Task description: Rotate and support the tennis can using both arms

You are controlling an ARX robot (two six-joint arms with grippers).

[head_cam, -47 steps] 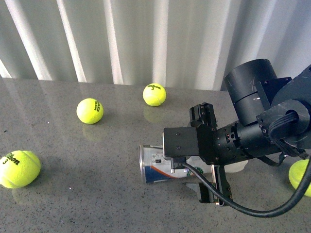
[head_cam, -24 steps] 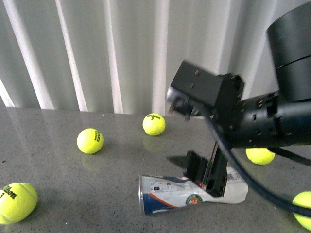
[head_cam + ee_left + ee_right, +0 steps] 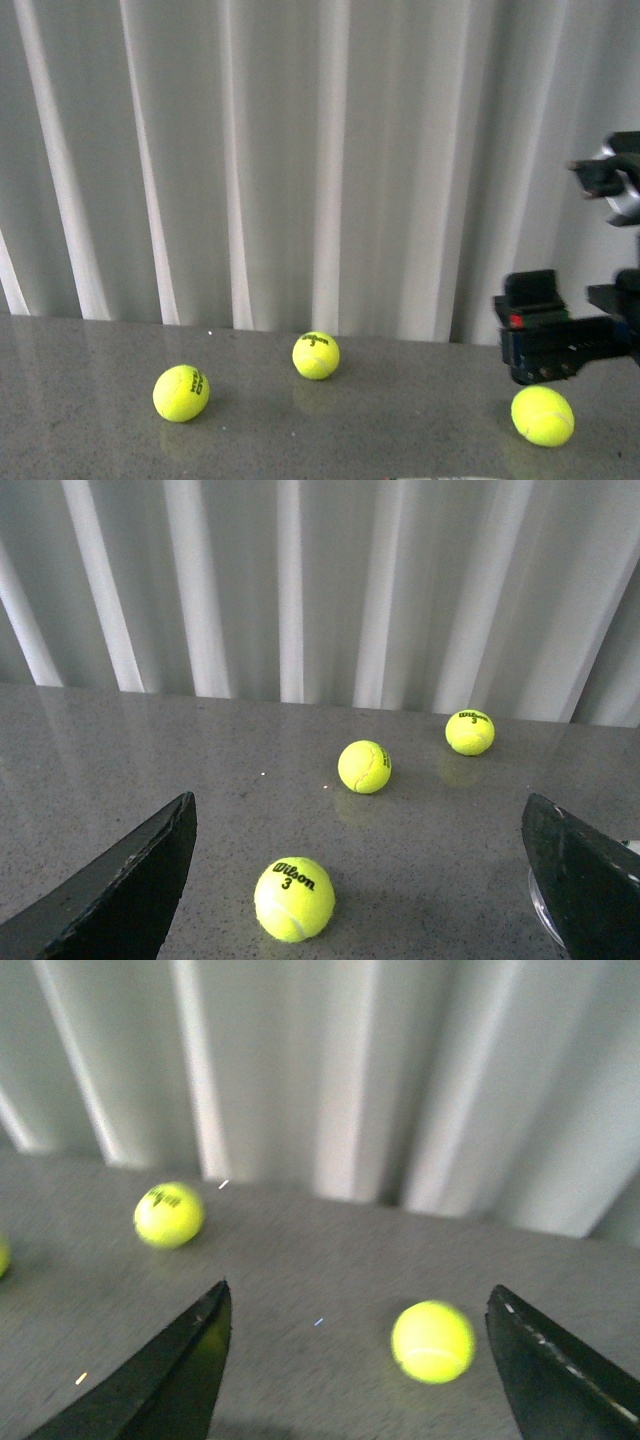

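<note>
Of the tennis can I see only a curved silver rim (image 3: 539,908), beside one black finger (image 3: 585,880) of my left gripper (image 3: 358,810); its body lies outside every view. That gripper is open, low over the grey table (image 3: 150,750), with nothing between its fingers. My right gripper (image 3: 358,1288) is open too, and a blurred tennis ball (image 3: 432,1341) lies on the table beyond its gap. In the front view a black part of my right arm (image 3: 545,345) hangs at the right edge.
Yellow-green tennis balls lie about: three in the front view (image 3: 181,392), (image 3: 316,355), (image 3: 542,415), and three in the left wrist view (image 3: 294,898), (image 3: 364,767), (image 3: 470,732). A pleated white curtain (image 3: 320,150) closes the table's far side.
The front view has swung upward, so the can has dropped below its bottom edge. My right arm has lifted off the can and drawn away to the right edge.
</note>
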